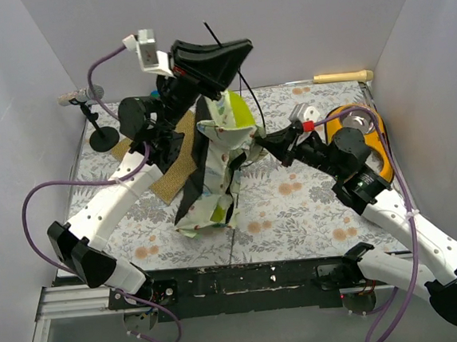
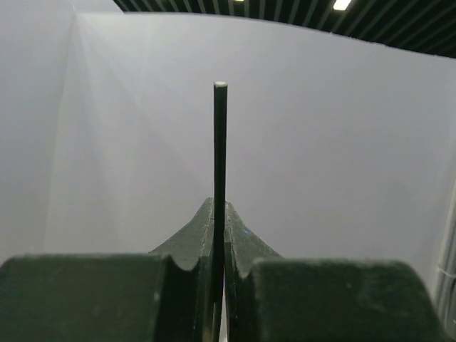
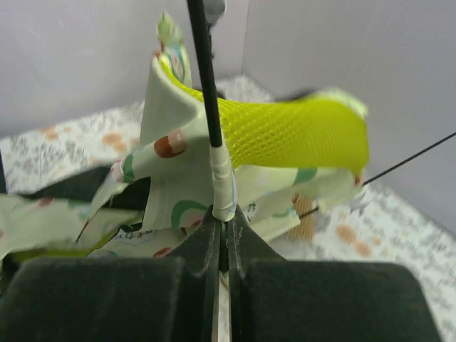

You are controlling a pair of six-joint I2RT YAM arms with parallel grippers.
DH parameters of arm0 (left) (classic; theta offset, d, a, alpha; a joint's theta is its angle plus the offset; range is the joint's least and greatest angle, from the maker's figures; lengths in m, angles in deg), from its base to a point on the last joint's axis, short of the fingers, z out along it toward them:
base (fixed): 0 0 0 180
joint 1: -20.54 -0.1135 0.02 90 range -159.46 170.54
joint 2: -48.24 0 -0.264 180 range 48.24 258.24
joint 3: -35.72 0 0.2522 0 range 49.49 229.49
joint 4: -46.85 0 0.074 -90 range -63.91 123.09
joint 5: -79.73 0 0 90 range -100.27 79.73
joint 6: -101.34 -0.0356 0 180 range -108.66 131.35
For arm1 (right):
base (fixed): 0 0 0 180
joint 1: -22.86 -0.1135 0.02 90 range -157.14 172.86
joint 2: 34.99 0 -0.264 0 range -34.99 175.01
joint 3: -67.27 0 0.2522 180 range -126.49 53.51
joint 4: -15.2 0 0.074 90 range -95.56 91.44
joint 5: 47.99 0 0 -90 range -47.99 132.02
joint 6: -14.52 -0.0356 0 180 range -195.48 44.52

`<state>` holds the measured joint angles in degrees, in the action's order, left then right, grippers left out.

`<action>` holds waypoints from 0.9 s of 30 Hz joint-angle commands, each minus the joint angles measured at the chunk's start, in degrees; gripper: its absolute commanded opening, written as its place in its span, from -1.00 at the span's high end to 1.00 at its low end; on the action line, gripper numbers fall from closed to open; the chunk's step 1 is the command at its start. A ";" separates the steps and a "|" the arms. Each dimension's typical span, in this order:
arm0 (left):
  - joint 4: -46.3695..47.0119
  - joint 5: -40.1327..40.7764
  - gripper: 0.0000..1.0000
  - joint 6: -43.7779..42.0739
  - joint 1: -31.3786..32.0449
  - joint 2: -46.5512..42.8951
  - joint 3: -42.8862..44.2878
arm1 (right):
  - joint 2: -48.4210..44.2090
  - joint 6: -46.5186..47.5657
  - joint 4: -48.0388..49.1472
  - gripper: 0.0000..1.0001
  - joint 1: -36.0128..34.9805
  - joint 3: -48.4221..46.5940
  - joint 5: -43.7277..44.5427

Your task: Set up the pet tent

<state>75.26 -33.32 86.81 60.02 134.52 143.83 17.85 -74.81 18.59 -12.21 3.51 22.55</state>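
The pet tent (image 1: 213, 180) hangs crumpled in the middle of the table, cream patterned fabric with black underside and lime-green lining (image 3: 299, 135). My left gripper (image 1: 222, 55) is raised high above it, shut on a thin black pole (image 2: 219, 157) that sticks up past the fingers. My right gripper (image 1: 262, 145) is at the tent's right side, shut on the same black pole (image 3: 206, 78) at its white-wrapped section (image 3: 224, 182). A further thin pole (image 3: 413, 160) runs off to the right in the right wrist view.
A brown textured mat (image 1: 172, 172) lies under the left arm. An orange pet bowl (image 1: 361, 135) sits at the right. A microphone stand (image 1: 101, 134) is at the back left, a wooden stick (image 1: 342, 77) along the back wall. The table has a floral cloth (image 1: 287, 198).
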 commanded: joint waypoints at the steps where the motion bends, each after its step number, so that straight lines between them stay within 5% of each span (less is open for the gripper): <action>1: -14.84 -11.58 1.00 2.23 3.05 4.34 -11.54 | -0.55 1.35 0.53 0.92 -1.05 -3.44 -2.42; 11: -12.64 -11.23 1.00 5.13 2.53 1.26 -20.17 | -0.81 0.65 -7.73 0.97 -0.97 -8.97 -4.01; 20: -13.79 -9.12 1.00 6.72 -2.48 4.94 -3.66 | -2.83 3.12 -27.76 0.97 -0.97 -22.41 -6.45; 27: -17.83 -10.53 1.00 6.63 -2.57 6.45 7.08 | -1.25 -1.79 -33.57 0.97 -0.97 -31.10 -10.07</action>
<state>69.71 -37.49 95.00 57.70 138.22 150.98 18.88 -72.69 -22.81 -13.11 -18.21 17.39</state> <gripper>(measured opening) 0.024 0.047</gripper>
